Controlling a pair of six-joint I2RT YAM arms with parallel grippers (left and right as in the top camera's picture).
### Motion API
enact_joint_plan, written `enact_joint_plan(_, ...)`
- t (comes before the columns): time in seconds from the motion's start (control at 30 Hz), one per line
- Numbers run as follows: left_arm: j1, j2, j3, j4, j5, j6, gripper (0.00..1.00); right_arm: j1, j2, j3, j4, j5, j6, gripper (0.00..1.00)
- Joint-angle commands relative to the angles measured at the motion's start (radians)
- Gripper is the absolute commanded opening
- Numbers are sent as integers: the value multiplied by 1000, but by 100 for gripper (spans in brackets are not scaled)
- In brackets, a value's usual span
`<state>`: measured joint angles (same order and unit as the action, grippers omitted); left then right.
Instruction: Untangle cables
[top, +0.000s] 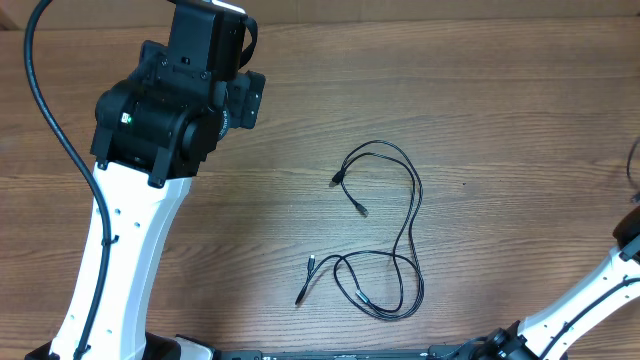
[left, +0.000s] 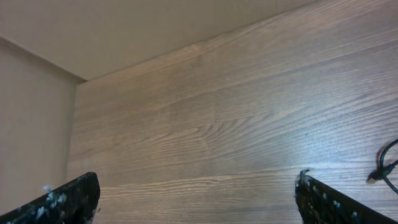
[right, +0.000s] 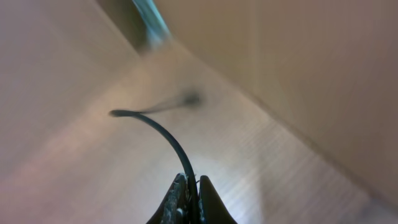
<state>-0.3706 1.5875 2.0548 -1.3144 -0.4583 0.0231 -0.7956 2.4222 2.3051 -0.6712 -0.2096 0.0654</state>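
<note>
Near the middle of the wooden table (top: 520, 90), a little toward the bottom of the overhead view: the cables (top: 405, 235), thin and black, lying in loose overlapping loops. One large loop on top, with two plug ends (top: 337, 180) close together at its left side. Below it a smaller tangle of crossing strands, with more plug ends pointing left.

Left arm (top: 150, 130) well apart from them, at the upper left of the overhead view. Left gripper (left: 198, 198) spread wide and grasping nothing, only bare wood between its fingertips (left: 68, 198). At the right edge of that wrist view, one plug end and a bit of cable.

Right gripper (right: 188, 202) pinched tight on a single black cable (right: 168, 140), curving up and left from the fingers to a bend, then back right to a blurred plug end. Right arm (top: 600, 290) only partly in the overhead view, at the lower right.
</note>
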Motion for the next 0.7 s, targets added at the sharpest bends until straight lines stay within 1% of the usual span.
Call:
enact_joint_plan(0.0,6,10,8,-10,14,8,100,-10,-19,-115,1,19,18,4)
enact_joint_plan(0.13,6,10,8,-30,14,8,100,-10,-19,-255,70,18,39,4)
enact_joint_plan(0.17,6,10,8,-35,14,8,100,-10,-19,-290,93,14,39,21)
enact_joint_plan(0.2,6,10,8,-35,14,8,100,-8,-19,-298,98,9,39,45)
enact_joint_plan(0.23,6,10,7,-35,14,7,100,-6,-19,-308,101,-7,39,87)
enact_joint_plan(0.27,6,10,7,-35,14,8,100,-5,-19,-309,100,-23,39,99)
enact_joint_plan(0.33,6,10,6,-35,14,8,100,-1,-26,-300,95,-61,39,100)
enact_joint_plan(0.4,6,10,6,-35,14,8,100,2,-43,-280,77,-83,55,93)
enact_joint_plan(0.47,6,10,6,-35,15,7,100,3,-79,-258,31,-67,149,91)
enact_joint_plan(0.5,6,10,6,-35,16,7,100,3,-108,-250,-23,-34,247,92)
enact_joint_plan(0.57,6,10,3,-34,29,7,100,2,-159,-248,-120,-8,387,95)
enact_joint_plan(0.67,6,10,-9,-30,41,8,100,-2,-226,-248,-269,-8,484,97)
